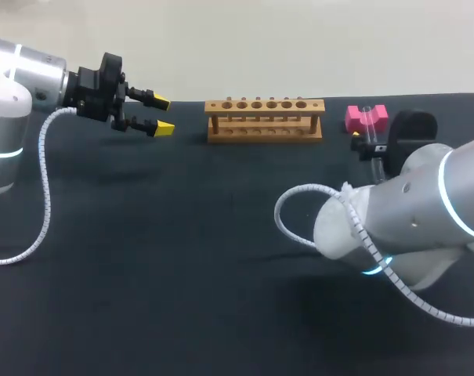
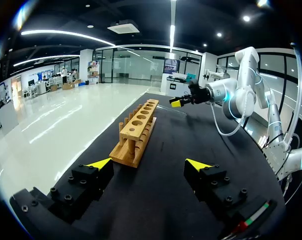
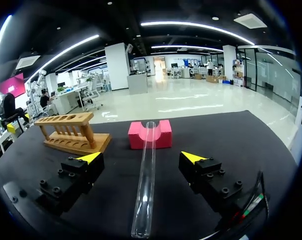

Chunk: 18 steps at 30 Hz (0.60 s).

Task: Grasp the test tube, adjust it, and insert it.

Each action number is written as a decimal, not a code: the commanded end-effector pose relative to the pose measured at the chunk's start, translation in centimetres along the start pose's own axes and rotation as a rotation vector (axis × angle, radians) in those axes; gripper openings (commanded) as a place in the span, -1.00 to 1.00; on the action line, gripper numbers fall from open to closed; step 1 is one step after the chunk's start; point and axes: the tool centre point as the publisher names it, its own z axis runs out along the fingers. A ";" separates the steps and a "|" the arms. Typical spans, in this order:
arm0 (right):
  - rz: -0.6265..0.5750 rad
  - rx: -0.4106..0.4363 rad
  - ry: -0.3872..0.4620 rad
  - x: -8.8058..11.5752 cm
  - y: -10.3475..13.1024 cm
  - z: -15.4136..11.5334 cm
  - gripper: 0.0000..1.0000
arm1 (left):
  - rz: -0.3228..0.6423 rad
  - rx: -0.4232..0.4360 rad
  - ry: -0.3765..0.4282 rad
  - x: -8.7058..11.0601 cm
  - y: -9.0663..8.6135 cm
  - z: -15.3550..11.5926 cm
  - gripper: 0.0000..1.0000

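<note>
At back right of the table (image 1: pixel 182 258), your test tube (image 3: pixel 146 190) lies with its far end in the notch of the pink block (image 3: pixel 163 136). Its near end runs back between the fingers of the right gripper (image 3: pixel 141 157). Those fingers stand wide, one on each side of the tube, neither touching it. Your right arm (image 1: pixel 425 211) comes in from the lower right, wrist aimed at the block, gripper low over the table. The wooden rack (image 1: pixel 264 119) stands left of the block, apart from it, its row of holes facing up. Your left arm (image 1: pixel 33 74) sits level at far left, and the left gripper (image 1: pixel 163 115) points at the rack's end, well apart from it, fingers spread wide.
</note>
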 end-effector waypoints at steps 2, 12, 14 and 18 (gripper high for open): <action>0.002 0.007 0.040 0.3 0.0 0.7 1.00 | 0.001 -0.002 0.000 0.0 -0.1 0.0 1.00; 0.010 0.004 0.040 1.1 0.0 1.5 1.00 | 0.001 -0.002 0.000 0.0 -0.1 0.0 1.00; 0.007 0.007 0.045 1.3 0.0 1.7 1.00 | 0.001 -0.002 0.000 0.0 -0.1 0.0 1.00; 0.007 0.009 0.055 1.7 0.0 2.0 1.00 | 0.001 -0.002 0.000 0.0 -0.1 0.0 1.00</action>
